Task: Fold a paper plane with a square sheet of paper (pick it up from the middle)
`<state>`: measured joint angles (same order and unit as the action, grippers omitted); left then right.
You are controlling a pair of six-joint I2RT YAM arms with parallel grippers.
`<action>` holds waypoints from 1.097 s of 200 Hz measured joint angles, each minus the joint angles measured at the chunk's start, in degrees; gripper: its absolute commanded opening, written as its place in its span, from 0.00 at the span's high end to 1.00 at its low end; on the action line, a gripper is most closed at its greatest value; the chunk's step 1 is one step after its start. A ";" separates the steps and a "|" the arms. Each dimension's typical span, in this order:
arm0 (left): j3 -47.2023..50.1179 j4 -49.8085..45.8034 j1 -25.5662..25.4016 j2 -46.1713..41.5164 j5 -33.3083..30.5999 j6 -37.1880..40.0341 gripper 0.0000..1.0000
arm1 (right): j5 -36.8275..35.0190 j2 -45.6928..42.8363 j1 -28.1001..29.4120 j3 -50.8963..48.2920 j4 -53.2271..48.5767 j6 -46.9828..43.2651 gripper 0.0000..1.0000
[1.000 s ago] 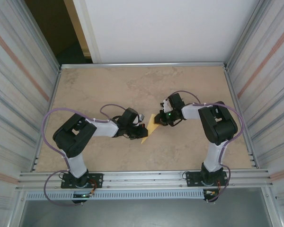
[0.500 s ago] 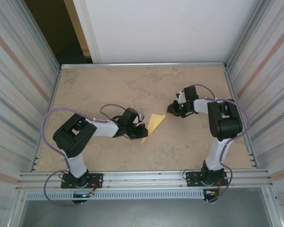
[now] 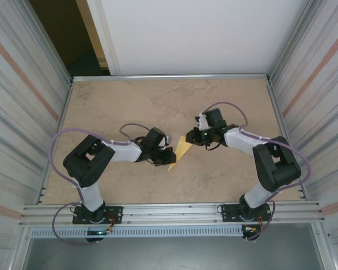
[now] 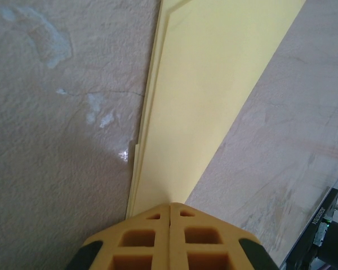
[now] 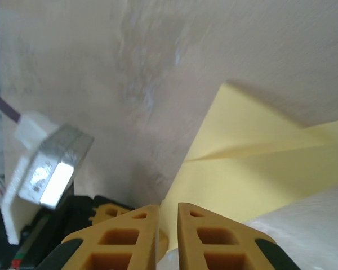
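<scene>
Left pincer point(image 4: 170, 206) is pressed together on the narrow end of the paper plane point(image 3: 180, 151) — the folded yellow sheet runs straight out from between my fingertips over the desk point(image 3: 129, 107). My right pincer point(image 5: 168, 208) is closed to a thin slit above the wide end — nothing sits in that gap. The plane spans mid-desk, between both my arms.

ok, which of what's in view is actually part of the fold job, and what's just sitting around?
Job:
- paper plane, folded yellow
- left tool, shut on its narrow end
- right tool, at its wide end

Just surroundings:
- table
- purple cables
- enclosure walls
</scene>
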<state>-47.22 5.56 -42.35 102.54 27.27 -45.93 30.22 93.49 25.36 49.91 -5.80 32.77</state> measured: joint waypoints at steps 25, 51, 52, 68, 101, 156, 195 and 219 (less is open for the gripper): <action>-0.48 -1.16 0.00 0.00 0.13 0.00 0.98 | -0.04 4.59 2.14 0.15 0.22 1.38 0.89; -0.68 -1.75 0.00 -0.24 0.15 0.00 0.95 | -0.28 9.25 2.38 1.33 -0.20 1.73 0.90; -0.68 -1.77 0.00 -0.24 0.15 0.00 0.94 | -0.28 9.35 2.38 1.38 -0.22 1.73 0.90; -0.68 -1.99 0.00 -0.87 0.22 0.22 0.91 | 0.00 10.69 2.38 2.29 -0.20 1.75 0.90; -2.69 -2.86 0.00 -1.49 0.63 1.46 0.91 | -0.20 11.32 2.38 3.04 -0.13 1.75 0.91; -10.32 -4.55 0.00 3.45 0.90 3.74 0.97 | -0.20 11.82 2.25 3.63 -0.26 1.75 0.91; -10.38 -5.92 -0.04 6.34 0.48 4.15 0.99 | -0.13 12.28 2.32 4.24 -0.50 1.75 0.91; -8.61 -4.11 -0.04 5.62 0.11 4.11 0.99 | 0.04 12.68 2.32 4.83 -1.11 1.70 0.91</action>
<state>-55.83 1.45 -42.39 108.16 27.38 -41.82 30.26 106.17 27.68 54.74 -6.92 34.48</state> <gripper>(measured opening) 0.060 0.091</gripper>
